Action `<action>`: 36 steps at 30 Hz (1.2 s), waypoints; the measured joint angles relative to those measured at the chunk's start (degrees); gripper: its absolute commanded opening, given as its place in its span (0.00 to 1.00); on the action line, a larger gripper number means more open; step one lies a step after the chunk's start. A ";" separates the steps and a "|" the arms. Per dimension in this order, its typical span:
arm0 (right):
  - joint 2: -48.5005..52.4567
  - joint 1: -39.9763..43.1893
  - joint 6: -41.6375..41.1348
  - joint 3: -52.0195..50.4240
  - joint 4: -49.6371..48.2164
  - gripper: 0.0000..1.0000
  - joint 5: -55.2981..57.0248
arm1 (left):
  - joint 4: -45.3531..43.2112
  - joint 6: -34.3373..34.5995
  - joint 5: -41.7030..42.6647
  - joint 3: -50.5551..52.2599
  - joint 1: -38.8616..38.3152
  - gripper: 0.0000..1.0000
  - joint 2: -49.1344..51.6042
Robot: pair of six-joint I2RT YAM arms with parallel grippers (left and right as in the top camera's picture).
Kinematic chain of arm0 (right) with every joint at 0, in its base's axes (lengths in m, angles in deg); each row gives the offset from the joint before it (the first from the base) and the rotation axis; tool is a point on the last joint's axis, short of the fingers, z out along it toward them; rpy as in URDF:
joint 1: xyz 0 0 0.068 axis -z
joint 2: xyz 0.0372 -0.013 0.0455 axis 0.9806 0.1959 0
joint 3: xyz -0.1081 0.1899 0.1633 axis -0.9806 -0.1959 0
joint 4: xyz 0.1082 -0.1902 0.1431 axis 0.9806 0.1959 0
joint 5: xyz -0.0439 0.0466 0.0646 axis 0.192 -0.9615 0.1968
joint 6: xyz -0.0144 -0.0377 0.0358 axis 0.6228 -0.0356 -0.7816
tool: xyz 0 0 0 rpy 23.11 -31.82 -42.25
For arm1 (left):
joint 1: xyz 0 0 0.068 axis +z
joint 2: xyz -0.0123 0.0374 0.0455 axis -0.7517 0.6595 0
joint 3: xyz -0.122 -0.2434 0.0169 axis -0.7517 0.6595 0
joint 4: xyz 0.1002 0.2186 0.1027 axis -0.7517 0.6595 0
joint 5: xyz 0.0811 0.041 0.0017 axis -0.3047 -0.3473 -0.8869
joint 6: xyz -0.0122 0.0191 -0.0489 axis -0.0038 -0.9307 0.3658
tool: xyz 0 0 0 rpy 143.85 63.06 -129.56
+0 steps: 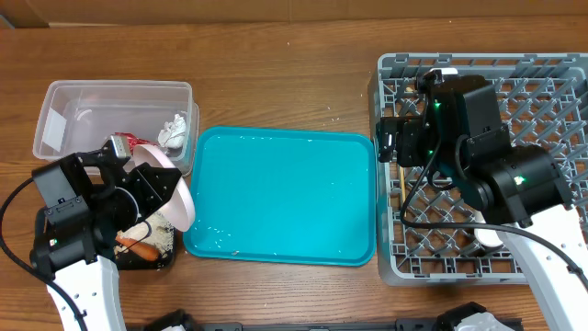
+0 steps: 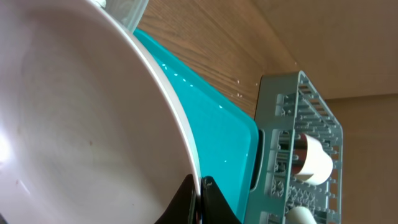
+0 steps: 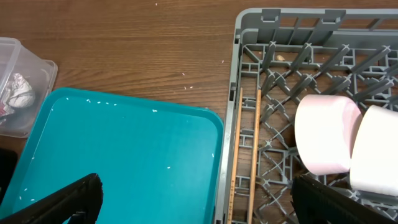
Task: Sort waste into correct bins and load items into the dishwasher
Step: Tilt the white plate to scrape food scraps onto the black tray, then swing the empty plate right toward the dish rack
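White plate (image 2: 81, 112), single, in left jaws, two bowls (image 3: 326, 134), two chopsticks (image 3: 237, 168), right jaws wide

Glossy, smooth plate (image 2: 81, 124); teal tray (image 1: 285, 193) shiny plastic; rack (image 3: 249, 15) matt grey plastic; table (image 1: 276, 83) wood grain.

large tray (image 1: 285, 198): mid-table, between the bins and the dish rack
tub (image 1: 55, 97): left of the large tray, far side
tissue (image 1: 173, 129), wrapper (image 1: 140, 143): in the tub, at its right end
shallow tray (image 1: 168, 260): in front of the tub
carrot (image 1: 138, 245), scraps (image 1: 163, 234): in the shallow tray
plate (image 1: 179, 198): tilted above the shallow tray
dish rack (image 1: 551, 83): just right of the large tray
chopsticks (image 3: 236, 155): in the rack, along its left wall
bowls (image 3: 326, 134): in the rack, side by side, right of the chopsticks
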 measured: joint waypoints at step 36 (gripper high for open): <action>0.00 0.00 0.04 0.00 -0.04 1.00 0.00 | 0.37 2.45 6.10 -3.34 0.28 0.04 -0.26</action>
